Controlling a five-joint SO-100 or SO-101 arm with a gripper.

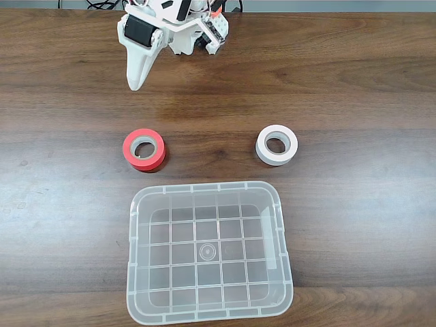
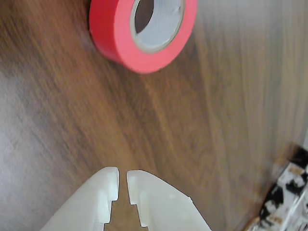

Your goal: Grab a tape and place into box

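The red tape (image 1: 144,149) lies flat on the wooden table, left of centre in the fixed view, just above the box's upper left corner. The wrist view has the tape (image 2: 126,45) at its top edge, grey-white core showing. The clear box (image 1: 208,310) with a grid bottom stands near the table's front edge, with nothing in it. My white gripper (image 1: 136,82) hangs at the back of the table, well behind the tape and apart from it. In the wrist view my gripper (image 2: 122,179) is shut, the fingertips almost touching with nothing between them.
A white tape roll (image 1: 276,145) lies to the right of the red one, above the box's upper right corner. The arm's base (image 1: 184,27) stands at the table's back edge. Bare wood lies between the gripper and the rolls.
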